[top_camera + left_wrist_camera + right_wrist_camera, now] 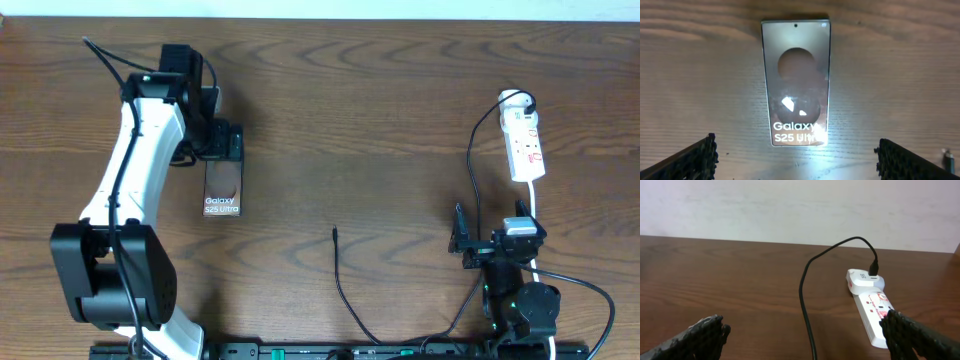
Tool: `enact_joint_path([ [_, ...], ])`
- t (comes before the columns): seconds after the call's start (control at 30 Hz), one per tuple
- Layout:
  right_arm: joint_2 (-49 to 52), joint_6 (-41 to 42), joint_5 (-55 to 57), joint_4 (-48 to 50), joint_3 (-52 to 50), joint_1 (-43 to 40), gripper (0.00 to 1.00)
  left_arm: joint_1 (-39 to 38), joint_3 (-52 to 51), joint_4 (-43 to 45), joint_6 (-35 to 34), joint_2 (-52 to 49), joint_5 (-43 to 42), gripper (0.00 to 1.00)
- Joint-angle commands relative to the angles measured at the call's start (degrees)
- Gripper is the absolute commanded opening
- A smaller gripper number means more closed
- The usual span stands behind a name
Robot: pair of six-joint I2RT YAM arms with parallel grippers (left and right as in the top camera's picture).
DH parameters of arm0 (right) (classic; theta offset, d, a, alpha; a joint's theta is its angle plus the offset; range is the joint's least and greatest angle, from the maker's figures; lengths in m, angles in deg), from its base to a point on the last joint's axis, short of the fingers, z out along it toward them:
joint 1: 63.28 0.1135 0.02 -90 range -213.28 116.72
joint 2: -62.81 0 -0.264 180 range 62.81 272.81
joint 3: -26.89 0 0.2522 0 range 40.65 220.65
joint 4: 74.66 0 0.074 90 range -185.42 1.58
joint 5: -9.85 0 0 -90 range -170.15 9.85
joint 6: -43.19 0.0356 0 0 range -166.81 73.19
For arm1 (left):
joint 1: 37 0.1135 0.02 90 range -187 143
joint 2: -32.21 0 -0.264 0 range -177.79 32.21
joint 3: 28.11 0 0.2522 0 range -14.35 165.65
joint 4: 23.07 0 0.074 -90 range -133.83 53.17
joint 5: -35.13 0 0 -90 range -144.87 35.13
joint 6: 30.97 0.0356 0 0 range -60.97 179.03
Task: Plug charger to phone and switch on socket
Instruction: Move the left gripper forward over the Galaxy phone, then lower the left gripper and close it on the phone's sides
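Observation:
The phone [222, 190] lies flat on the wooden table at the left, screen up, showing white "Galaxy S25 Ultra" text. My left gripper [225, 145] hovers open over its far end. In the left wrist view the phone [796, 82] lies ahead of the open left gripper [797, 160], and nothing is between the fingers [695, 160]. The charger tip [334, 232] lies free mid-table, its thin black cable running toward the front edge. The white socket [524, 145] lies at the right. My right gripper [490, 232] stands open just in front of it, and in its wrist view the right gripper [807, 342] is empty, with the socket [870, 307] ahead on the right.
A white adapter [865, 278] sits plugged in at the socket's far end, and the black cable [805, 295] loops from it down between my right fingers. The wall rises behind the table's far edge. Arm bases line the front edge.

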Motion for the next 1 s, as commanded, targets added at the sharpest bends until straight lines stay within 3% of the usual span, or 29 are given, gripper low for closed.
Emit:
enact_joint_path([
  [0.0, -0.3, -0.7, 0.5, -0.2, -0.1, 0.7, 0.99, -0.2, -3.2, 1.8, -0.3, -0.4, 0.5, 0.98],
  [0.5, -0.3, -0.7, 0.4, -0.2, -0.1, 0.7, 0.99, -0.2, -14.4, 11.1, -0.3, -0.5, 0.5, 0.98],
  [0.97, -0.3, -0.7, 0.5, -0.2, -0.1, 0.7, 0.99, -0.5, -15.6, 12.8, -0.3, -2.7, 0.5, 0.98],
])
